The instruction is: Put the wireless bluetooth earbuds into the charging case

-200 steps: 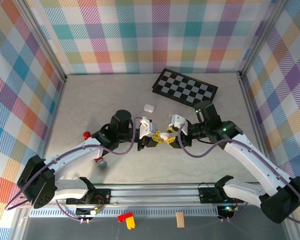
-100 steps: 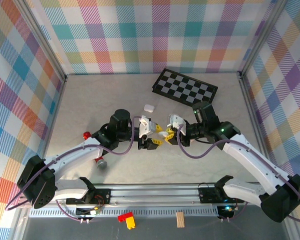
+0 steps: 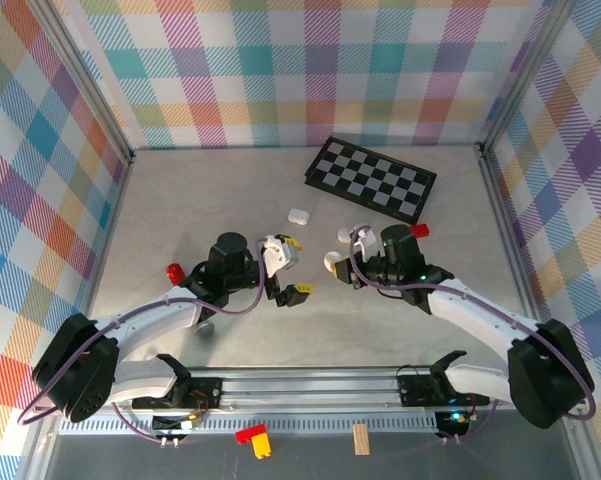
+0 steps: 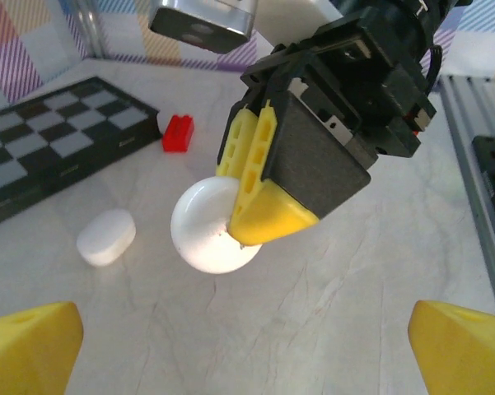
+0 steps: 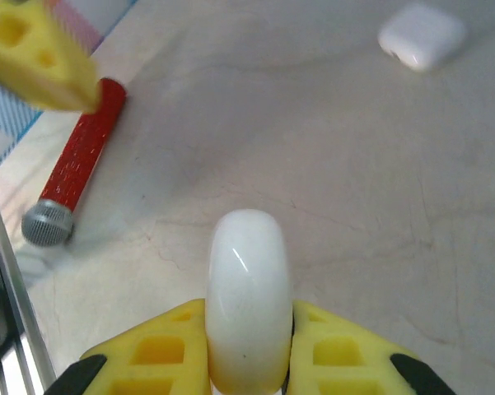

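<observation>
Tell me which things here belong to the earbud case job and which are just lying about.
Job: white case, clamped in the right gripper; second white case on the table; open left gripper.
Lying about: chessboard, red block, red-handled tool, toy bricks and wooden block by the near rail.

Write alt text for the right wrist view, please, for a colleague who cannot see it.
The right gripper is shut on a rounded white case, seen edge-on. On the pale table beyond lie a red-handled tool and a second white case.
</observation>
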